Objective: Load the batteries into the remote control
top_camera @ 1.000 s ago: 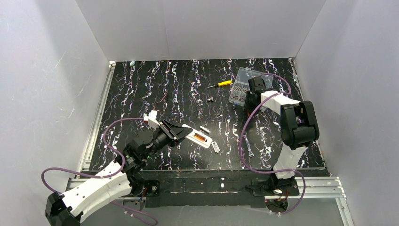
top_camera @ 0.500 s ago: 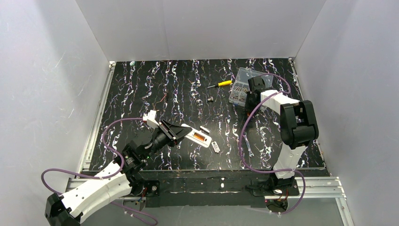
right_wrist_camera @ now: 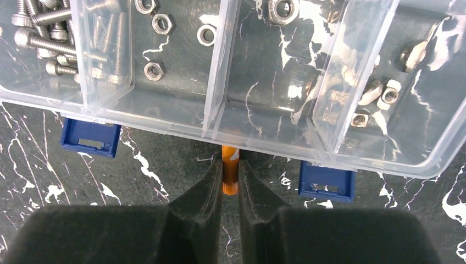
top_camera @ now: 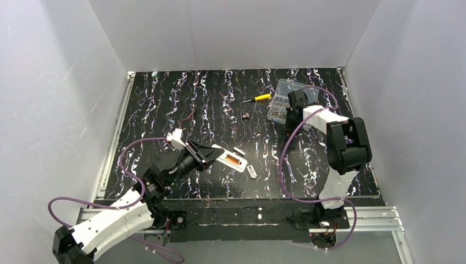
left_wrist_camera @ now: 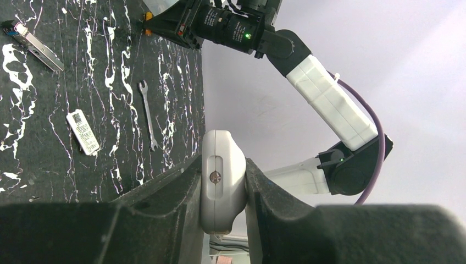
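My left gripper (top_camera: 207, 154) is shut on the white remote control (top_camera: 226, 158) and holds it over the front middle of the mat. One orange battery (top_camera: 235, 161) lies in its open back compartment. In the left wrist view the remote (left_wrist_camera: 222, 192) is clamped edge-on between my fingers (left_wrist_camera: 181, 187). My right gripper (right_wrist_camera: 230, 165) is shut on a second orange battery (right_wrist_camera: 230, 184), whose far end lies under the edge of the clear box (right_wrist_camera: 165, 118). In the top view this gripper (top_camera: 289, 121) is at the box's (top_camera: 279, 92) near side.
A yellow-handled screwdriver (top_camera: 258, 98) and a pale stub (top_camera: 245, 116) lie left of the box. A small white labelled piece (top_camera: 251, 171), a grey strip (top_camera: 238, 150) and a wrench (top_camera: 289, 174) lie on the mat near the remote. The box holds bolts (right_wrist_camera: 38, 33) and nuts (right_wrist_camera: 154, 70).
The right wrist has shifted very slightly left at the box. The left arm and the remote have not moved.
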Tool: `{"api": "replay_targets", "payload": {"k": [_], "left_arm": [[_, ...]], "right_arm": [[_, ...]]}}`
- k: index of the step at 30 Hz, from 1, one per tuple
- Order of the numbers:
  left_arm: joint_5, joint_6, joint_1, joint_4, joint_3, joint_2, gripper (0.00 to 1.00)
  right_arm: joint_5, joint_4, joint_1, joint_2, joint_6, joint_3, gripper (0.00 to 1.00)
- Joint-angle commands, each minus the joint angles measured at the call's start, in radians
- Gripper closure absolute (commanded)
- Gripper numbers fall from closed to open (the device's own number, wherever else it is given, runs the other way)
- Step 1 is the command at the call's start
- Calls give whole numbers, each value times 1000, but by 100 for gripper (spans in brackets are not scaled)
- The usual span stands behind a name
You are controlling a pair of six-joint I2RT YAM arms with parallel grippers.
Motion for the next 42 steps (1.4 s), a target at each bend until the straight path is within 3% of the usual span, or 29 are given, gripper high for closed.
{"api": "replay_targets", "payload": {"k": [1,8,16,22,25,34,42], "left_arm": [[-9,7,5,67,17,-16,100],[-1,21,5,87,17,-14,100],[87,160,6,157,8,-23,100],[404,474,4,-54,201,-4,100],[514,569,3,-51,260,21,100],[594,746,2,-74,317,26,100],[621,774,0,-82,322,23,100]], "right_arm": [[-32,-53,10,-8,-10,-19,83],[-98,-38,22,-101,-61,-40,99],[-297,26,72,-383,-133,-178,99],[-429,194,145,-723,-167,-368,99],[-436,283,202,-867,-177,-450,99],[-503,477,308,-1115,-258,-571,99],[-596,589,321,-1230,-364,-681,99]]}}
